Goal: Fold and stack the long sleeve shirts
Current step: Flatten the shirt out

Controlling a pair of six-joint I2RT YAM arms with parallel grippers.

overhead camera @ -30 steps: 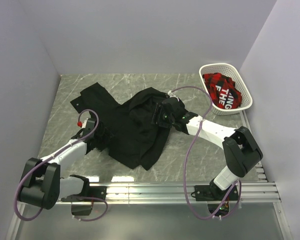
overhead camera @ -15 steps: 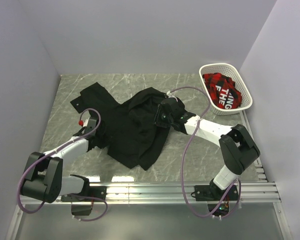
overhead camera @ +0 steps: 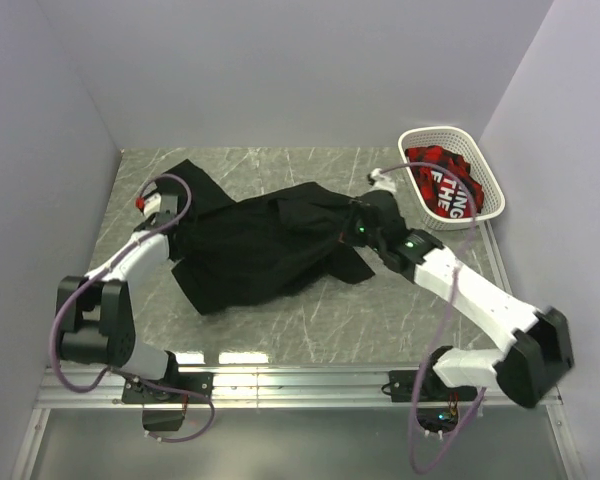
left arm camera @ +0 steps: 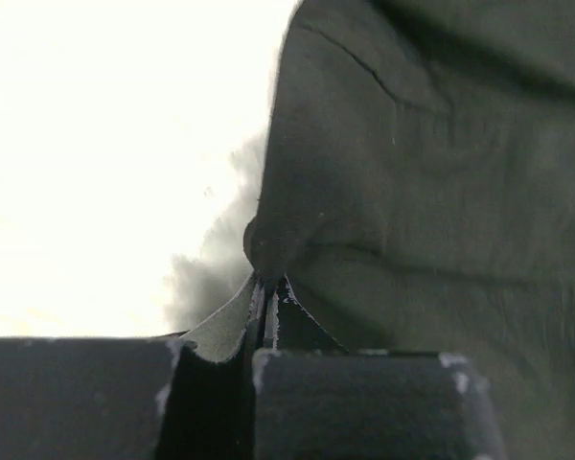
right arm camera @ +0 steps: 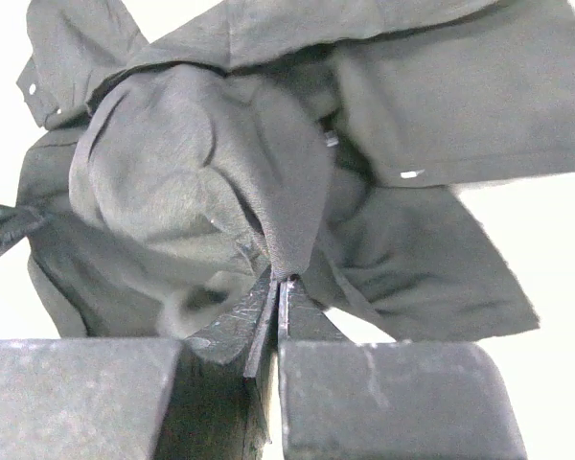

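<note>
Both claws are clamped shut on thin pinches of the black shirt (overhead camera: 250, 255). The left gripper (left arm camera: 265, 287) has its left edge, the right gripper (right arm camera: 276, 281) a bunched fold on its right side.

Risks: the bites are shallow, so a harder pull apart could slip the fabric out. My right pinch probably holds several layers, so it would spread crooked.

The shirt is mid-table (overhead camera: 400, 310), crumpled, drawn between my claws. My left arm reaches forward along the left wall, my right arm diagonally inward. The white basket (overhead camera: 450, 133) is far right, apart from the shirt.
</note>
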